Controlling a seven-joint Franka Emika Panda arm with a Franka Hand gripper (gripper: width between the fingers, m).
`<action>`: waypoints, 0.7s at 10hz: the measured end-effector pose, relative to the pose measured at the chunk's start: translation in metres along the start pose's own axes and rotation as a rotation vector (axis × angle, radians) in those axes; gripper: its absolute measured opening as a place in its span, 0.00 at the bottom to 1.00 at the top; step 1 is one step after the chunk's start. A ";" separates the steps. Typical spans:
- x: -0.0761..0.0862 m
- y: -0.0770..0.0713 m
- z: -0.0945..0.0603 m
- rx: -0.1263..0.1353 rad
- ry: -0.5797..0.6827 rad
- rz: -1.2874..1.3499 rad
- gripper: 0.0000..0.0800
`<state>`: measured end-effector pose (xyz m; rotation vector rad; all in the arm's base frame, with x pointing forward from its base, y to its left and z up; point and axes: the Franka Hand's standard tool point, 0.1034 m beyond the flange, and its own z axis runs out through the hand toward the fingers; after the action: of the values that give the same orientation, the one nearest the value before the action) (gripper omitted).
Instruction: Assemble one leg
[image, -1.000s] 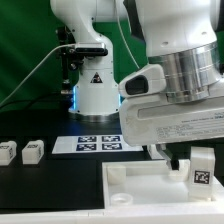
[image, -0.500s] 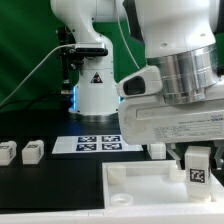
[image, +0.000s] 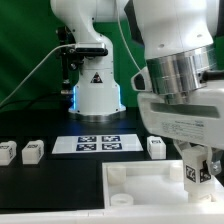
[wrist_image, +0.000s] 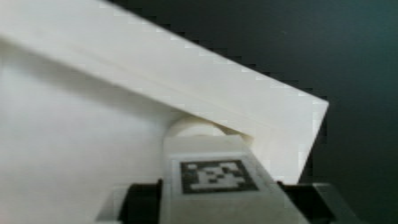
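My gripper (image: 196, 171) is shut on a leg (image: 193, 172), a small white block with a black-and-white marker, and holds it over the right side of the large flat white panel (image: 140, 185). In the wrist view the held leg (wrist_image: 215, 172) sits between my dark fingers (wrist_image: 143, 203), close to a round corner socket (wrist_image: 201, 127) of the panel (wrist_image: 89, 130). Three more legs stand on the table: two at the exterior view's left (image: 8, 152) (image: 32, 151) and one behind the panel (image: 156, 146).
The marker board (image: 97, 143) lies in front of the robot's white base (image: 96, 90). A second round socket (image: 121, 199) shows near the panel's front. The table is black; a green wall stands behind.
My gripper has turned. A leg behind the panel has come into view.
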<state>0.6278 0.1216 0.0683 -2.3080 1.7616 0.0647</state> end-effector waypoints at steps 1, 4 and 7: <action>-0.004 0.000 0.002 0.040 -0.004 0.192 0.38; -0.010 0.000 0.005 0.058 -0.015 0.326 0.37; -0.014 0.004 0.005 0.004 -0.028 -0.022 0.77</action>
<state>0.6211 0.1347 0.0654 -2.3118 1.7206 0.0896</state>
